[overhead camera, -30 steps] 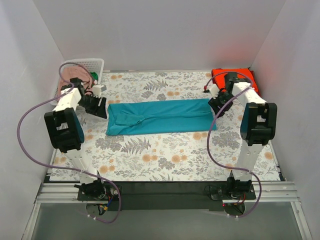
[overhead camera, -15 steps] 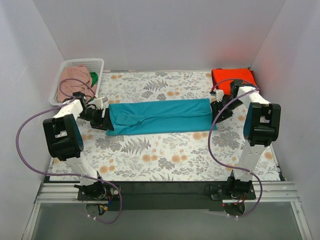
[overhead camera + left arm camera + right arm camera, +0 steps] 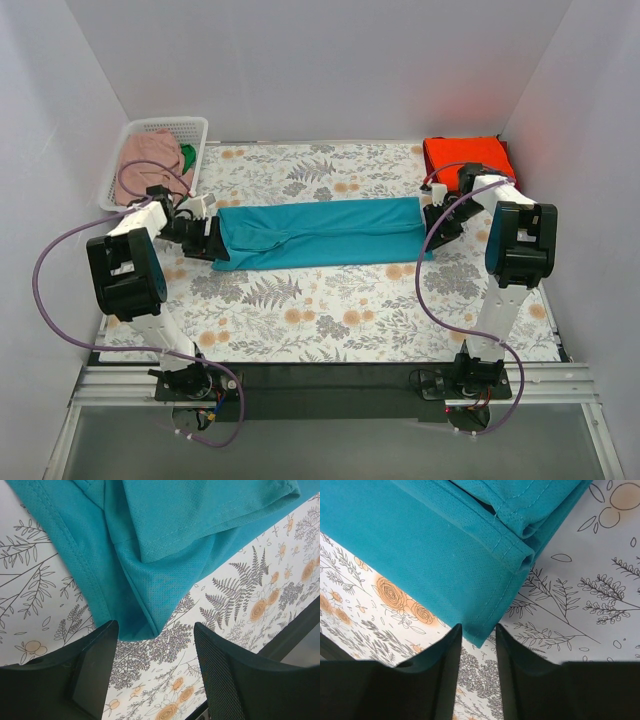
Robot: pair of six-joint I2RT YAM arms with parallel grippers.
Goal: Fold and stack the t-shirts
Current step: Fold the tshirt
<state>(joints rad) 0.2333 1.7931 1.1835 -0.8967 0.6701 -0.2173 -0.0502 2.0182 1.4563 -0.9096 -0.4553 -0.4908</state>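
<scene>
The teal-blue t-shirt lies folded into a long band across the middle of the floral cloth. My left gripper is open at its left end; in the left wrist view the shirt's near-left corner sits just ahead of the open gripper. My right gripper is closing at the right end; the right wrist view shows the corner between the fingertips. A folded orange-red t-shirt lies at the back right. The dusty pink shirt and a bit of green sit in the basket.
A white lattice basket stands at the back left. The floral-print table cloth covers the table. White walls close in the left, right and back. A black rail with the arm bases runs along the near edge.
Both grippers dropped from above the shirt's ends to its near corners. The left arm shifted a little forward, uncovering more of the pink shirt. Little movement in the last half second.
</scene>
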